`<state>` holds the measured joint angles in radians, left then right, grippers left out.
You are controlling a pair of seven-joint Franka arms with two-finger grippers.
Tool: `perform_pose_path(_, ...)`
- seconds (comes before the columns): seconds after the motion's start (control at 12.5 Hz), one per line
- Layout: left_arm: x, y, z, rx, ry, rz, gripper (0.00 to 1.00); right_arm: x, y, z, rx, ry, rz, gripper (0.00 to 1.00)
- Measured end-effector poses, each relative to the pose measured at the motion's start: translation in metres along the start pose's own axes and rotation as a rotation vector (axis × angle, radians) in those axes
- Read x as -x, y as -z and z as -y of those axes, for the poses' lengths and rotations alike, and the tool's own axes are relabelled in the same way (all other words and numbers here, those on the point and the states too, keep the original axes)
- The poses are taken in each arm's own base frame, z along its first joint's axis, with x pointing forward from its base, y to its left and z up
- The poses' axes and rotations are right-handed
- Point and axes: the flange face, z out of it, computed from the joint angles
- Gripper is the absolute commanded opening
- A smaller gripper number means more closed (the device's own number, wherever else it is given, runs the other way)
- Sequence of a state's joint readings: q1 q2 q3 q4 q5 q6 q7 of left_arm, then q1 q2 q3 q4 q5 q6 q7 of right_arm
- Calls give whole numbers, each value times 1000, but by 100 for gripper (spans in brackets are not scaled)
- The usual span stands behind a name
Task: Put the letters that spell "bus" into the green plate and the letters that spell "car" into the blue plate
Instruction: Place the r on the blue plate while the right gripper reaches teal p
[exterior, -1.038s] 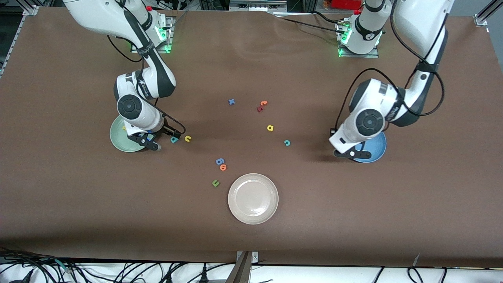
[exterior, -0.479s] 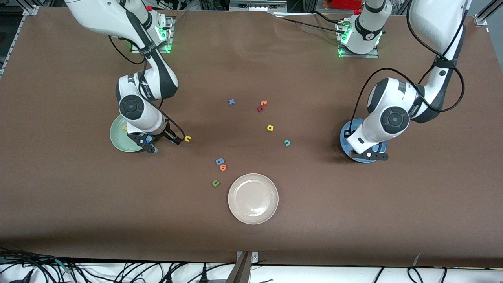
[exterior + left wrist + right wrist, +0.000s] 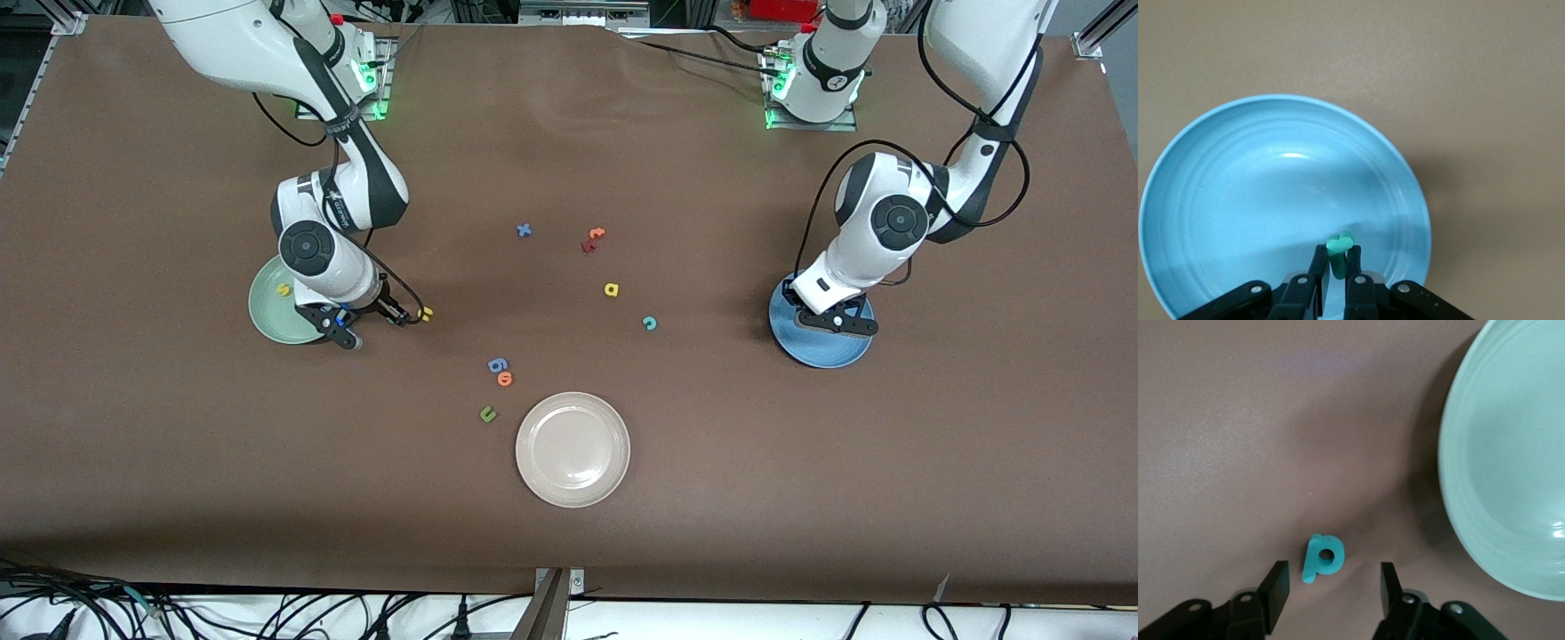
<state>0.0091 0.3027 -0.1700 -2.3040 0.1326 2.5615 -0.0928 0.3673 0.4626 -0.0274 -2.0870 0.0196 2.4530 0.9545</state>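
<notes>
Over the blue plate (image 3: pixel 822 351) (image 3: pixel 1238 200) my left gripper (image 3: pixel 836 322) (image 3: pixel 1337 257) is shut on a small teal letter (image 3: pixel 1340 250), seen edge-on, the "r". My right gripper (image 3: pixel 372 322) (image 3: pixel 1331 577) is low over the table beside the green plate (image 3: pixel 271 316) (image 3: pixel 1511 487). It is open, and the teal "b" (image 3: pixel 1321 558) lies flat on the table between its fingers, touching neither. In the front view that hand hides the "b". A yellow "s" (image 3: pixel 284 290) lies in the green plate. The yellow "u" (image 3: pixel 426 313), yellow "a" (image 3: pixel 611 289) and teal "c" (image 3: pixel 650 323) lie on the table.
A cream-white plate (image 3: pixel 573 449) sits nearer the front camera, mid-table. Beside it lie a blue "g" (image 3: pixel 497 364), an orange letter (image 3: pixel 505 379) and a green "u" (image 3: pixel 487 413). A blue "x" (image 3: pixel 524 230), an orange "t" (image 3: pixel 597 234) and a dark red letter (image 3: pixel 588 246) lie farther back.
My left gripper has moved from the blue plate's edge to over the plate. My right gripper has shifted over the teal "b", and its fingers have narrowed around it.
</notes>
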Motion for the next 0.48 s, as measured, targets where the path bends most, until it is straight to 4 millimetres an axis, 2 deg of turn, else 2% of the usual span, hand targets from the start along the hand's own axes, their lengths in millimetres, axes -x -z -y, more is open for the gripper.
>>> perform_pose_path(0.08, 0, 1, 3, 0, -6, -2, 34, -1, -1, 1, -8, -7, -5, 65)
perform_pose_path(0.16, 0, 3, 6, -1, -11, -6, 99, -1, -1, 2, -15, -20, -10, 64)
perform_pose_path(0.48, -1, 9, 7, -3, -26, -17, 100, -2, -5, 3, -33, -34, -23, 67)
